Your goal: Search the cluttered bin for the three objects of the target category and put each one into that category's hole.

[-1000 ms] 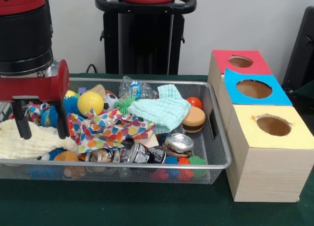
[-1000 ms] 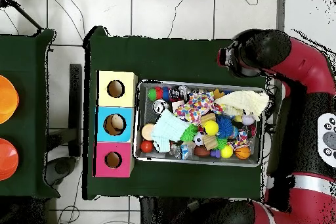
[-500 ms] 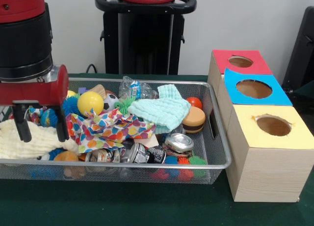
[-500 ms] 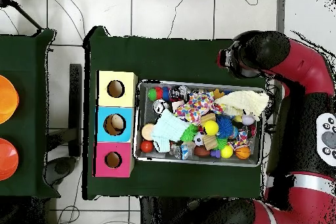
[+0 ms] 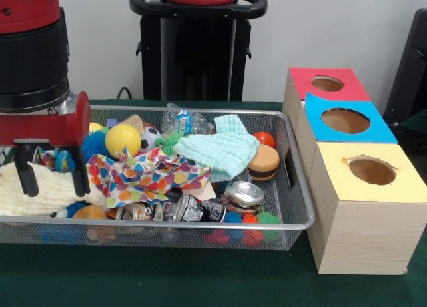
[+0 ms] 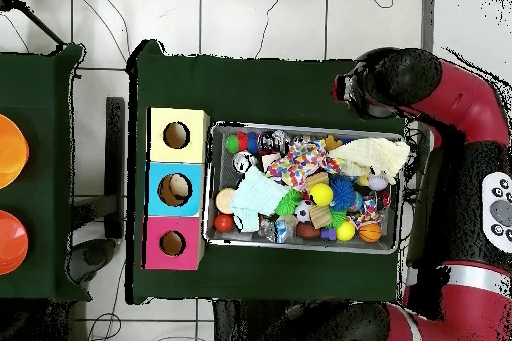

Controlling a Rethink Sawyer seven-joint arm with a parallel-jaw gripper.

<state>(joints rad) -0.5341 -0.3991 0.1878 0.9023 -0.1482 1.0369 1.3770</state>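
Note:
A wire-mesh bin holds mixed clutter: a pale yellow cloth at its left end, a polka-dot cloth, a mint cloth, a yellow ball, a toy burger, crushed cans and a plastic bottle. My gripper is open, its two black fingers reaching down in front of the bin, short of the yellow cloth. In the overhead view the arm's wrist and gripper are just outside the bin's long side, by the yellow cloth.
Three wooden boxes stand beside the bin, each with a round hole: yellow-topped, blue-topped, red-topped. The overhead view shows the same boxes by the bin. Spiky balls and an orange ball lie among the clutter.
The gripper has sunk a little lower and drifted slightly left in front of the yellow cloth. Its fingers stay apart. Nothing in the bin has shifted.

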